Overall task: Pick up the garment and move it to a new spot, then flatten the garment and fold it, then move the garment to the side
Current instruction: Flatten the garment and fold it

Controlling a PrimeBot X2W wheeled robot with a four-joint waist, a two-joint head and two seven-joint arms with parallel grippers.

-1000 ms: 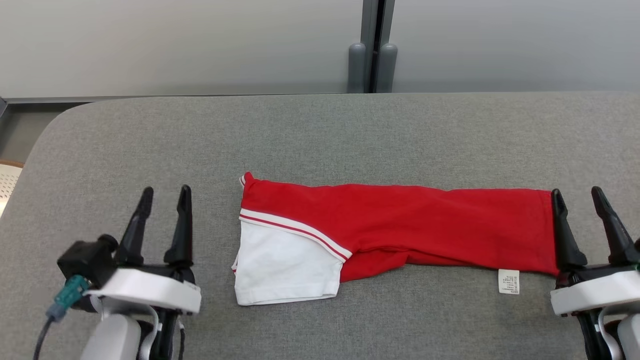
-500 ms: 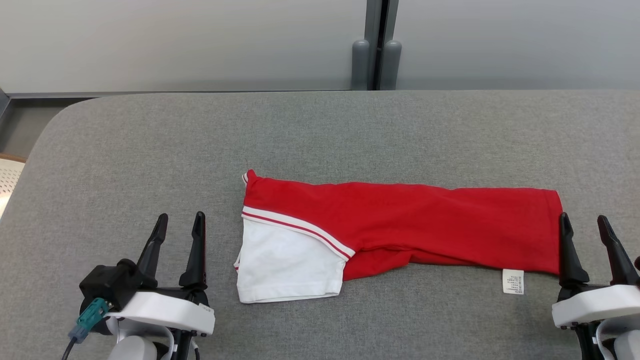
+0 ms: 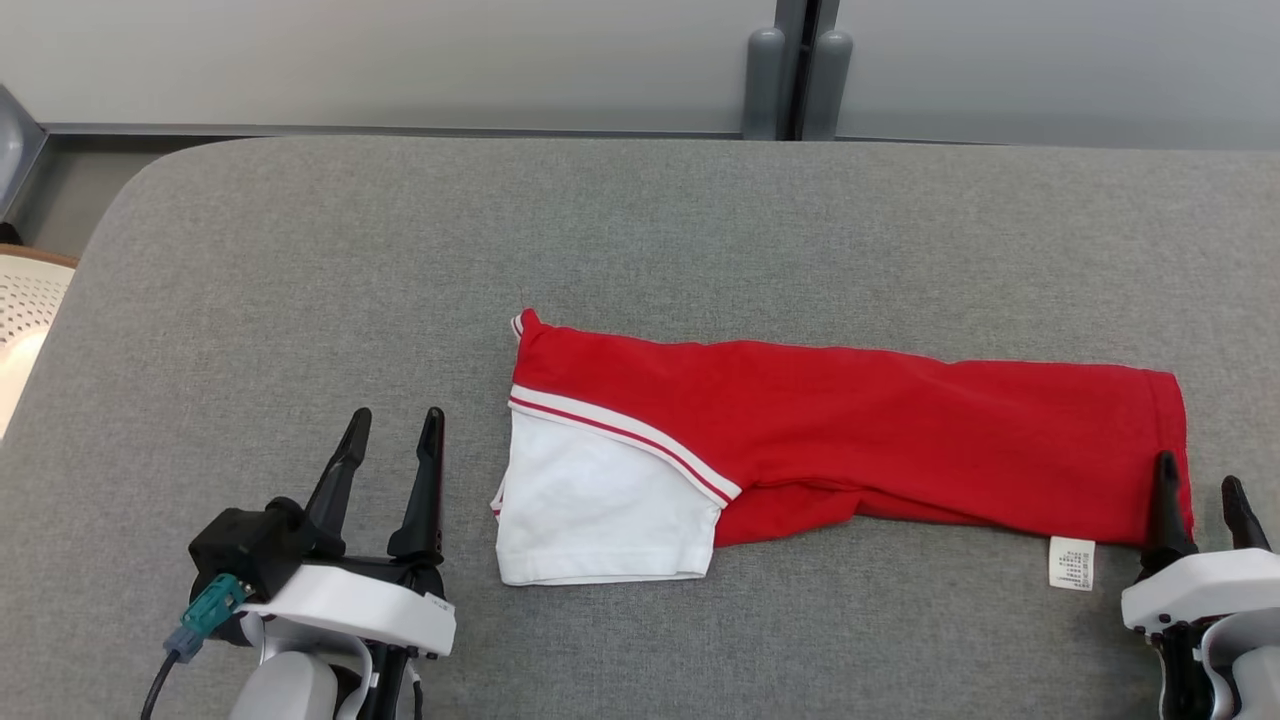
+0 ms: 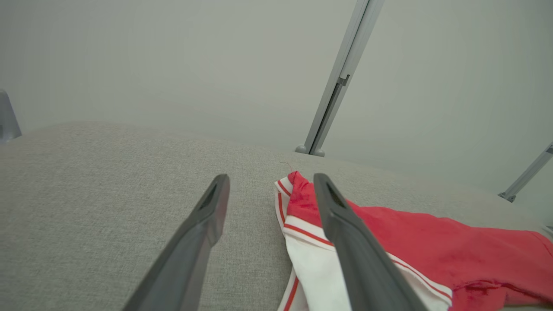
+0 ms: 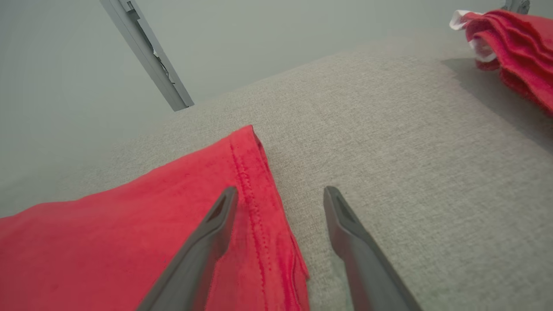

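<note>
Garment (image 3: 850, 440): red T-shirt, white sleeve (image 3: 600, 510), folded lengthwise into a long band, flat on grey padded table (image 3: 300, 250), mid-table.
Left gripper (image 3: 397, 413): spread, empty, over table's near part, beside the sleeve.
Right gripper (image 3: 1197, 470): spread, empty, straddling the hem (image 5: 252, 190) toward table's right side.
Progress: judged flattened, lengthwise fold made; crosswise folding and moving aside left.

Lab/office-type: grey felt tbl (image 3: 640, 230), partition panels (image 3: 400, 60).

Grey fabric table (image 3: 640, 230); pale wall panels (image 3: 400, 60) behind, grey post (image 3: 765, 70) between.
</note>
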